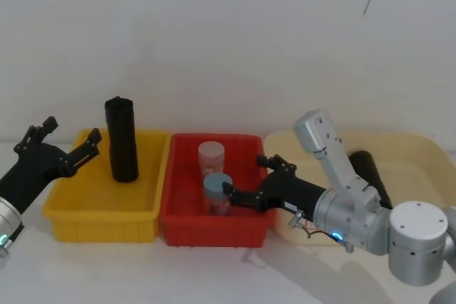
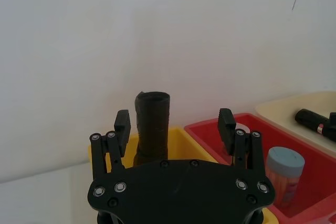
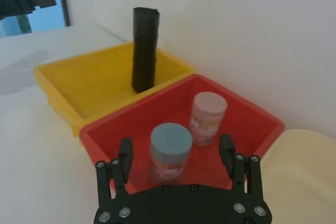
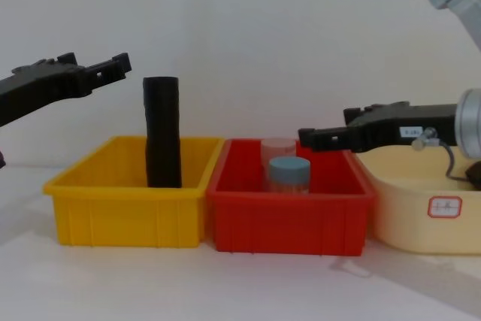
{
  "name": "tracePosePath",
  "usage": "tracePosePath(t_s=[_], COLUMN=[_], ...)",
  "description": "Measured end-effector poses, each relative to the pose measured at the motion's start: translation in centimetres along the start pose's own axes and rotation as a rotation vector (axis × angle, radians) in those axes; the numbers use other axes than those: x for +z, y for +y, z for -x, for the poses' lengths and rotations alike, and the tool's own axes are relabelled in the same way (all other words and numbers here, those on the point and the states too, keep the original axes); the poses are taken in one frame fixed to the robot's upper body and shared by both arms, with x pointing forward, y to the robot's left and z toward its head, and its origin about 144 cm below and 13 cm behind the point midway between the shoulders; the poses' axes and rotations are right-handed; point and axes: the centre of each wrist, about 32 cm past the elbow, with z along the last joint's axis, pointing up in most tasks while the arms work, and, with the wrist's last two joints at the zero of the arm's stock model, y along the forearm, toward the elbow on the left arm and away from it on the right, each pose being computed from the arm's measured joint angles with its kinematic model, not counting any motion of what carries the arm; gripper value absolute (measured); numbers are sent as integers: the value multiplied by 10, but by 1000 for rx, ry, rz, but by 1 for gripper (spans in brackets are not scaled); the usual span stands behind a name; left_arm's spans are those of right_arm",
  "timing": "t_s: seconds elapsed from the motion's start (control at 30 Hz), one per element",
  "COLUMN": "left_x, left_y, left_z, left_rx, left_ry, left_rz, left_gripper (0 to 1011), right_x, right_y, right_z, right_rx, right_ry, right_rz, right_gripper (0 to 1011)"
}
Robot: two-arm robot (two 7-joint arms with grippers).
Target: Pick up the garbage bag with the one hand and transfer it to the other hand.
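Left gripper [image 1: 71, 133], on the green-lit arm, hangs in the air above the left part of the yellow bin [image 1: 100, 227] with its fingers spread wide and nothing between them. From its own wrist camera the left gripper [image 2: 174, 121] points at the garbage bag [image 2: 152, 124], which is framed between the two fingertips but farther off, not touched. From the chest the left gripper [image 4: 113, 64] sits higher than the top of the bag and apart from it.

The garbage bag [image 1: 122, 140] stands upright inside the yellow bin, toward the back wall, its crinkled top rising well above the rim.

The right gripper [image 1: 247, 176], on the blue-lit arm, reaches in over the right side of the red bin [image 1: 214, 233], fingers also apart and empty. A blue-lidded jar [image 1: 217, 191] is just ahead of its fingertips, with a pink-lidded jar [image 1: 211, 156] behind that. A smoother black tube [image 1: 370, 172] lies in the cream bin [image 1: 420, 151] on the far right.

As I judge it, the task is at its very start: the approach is lined up, but no grasp has been made. Left to do are closing in on the bag, gripping and lifting it, bringing both grippers together, and passing it across to the right one.
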Motion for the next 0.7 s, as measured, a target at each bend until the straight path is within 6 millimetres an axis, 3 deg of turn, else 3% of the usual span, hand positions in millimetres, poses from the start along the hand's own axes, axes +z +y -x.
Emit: tracePosePath(t_s=[0.7], left_x=[-1], left_y=[4], left_z=[-2], left_rx=[17], left_ry=[-6], left_rz=[-9], left_gripper=[1000], right_x=[2], right_y=[27], right_z=[-11], right_rx=[89], right_ry=[32], right_rz=[32], right_gripper=[1000])
